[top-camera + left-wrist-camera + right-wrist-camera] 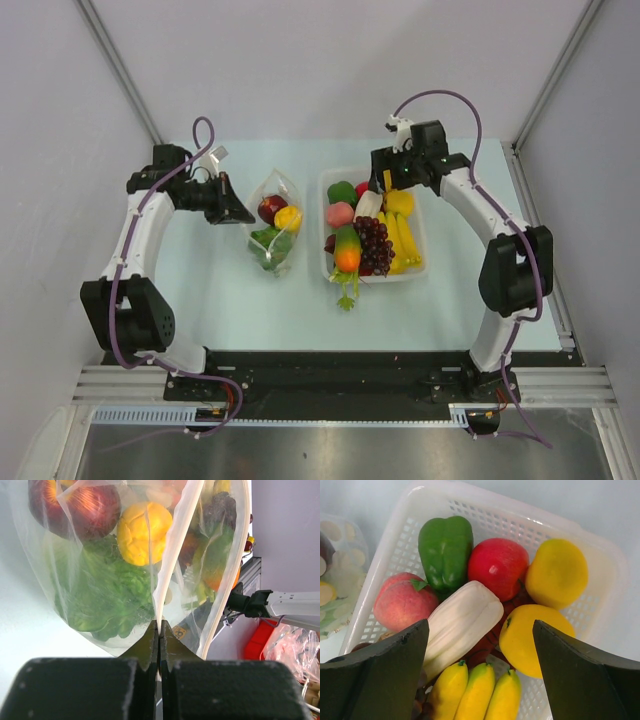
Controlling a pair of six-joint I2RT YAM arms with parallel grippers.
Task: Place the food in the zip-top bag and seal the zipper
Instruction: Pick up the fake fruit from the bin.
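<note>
The clear zip-top bag lies left of the tray with a green lettuce, a yellow fruit and a dark red fruit inside. My left gripper is shut on the pale zipper strip at the bag's rim. More food fills the white tray: a mango, grapes and bananas. My right gripper hangs open over the tray's far end. Between its fingers show the bananas, a yellow fruit and a white vegetable. It touches none of them.
A green pepper, red apple, peach and another yellow fruit crowd the tray's far end. Grey walls close in the pale table on three sides. A black rail runs along the near edge.
</note>
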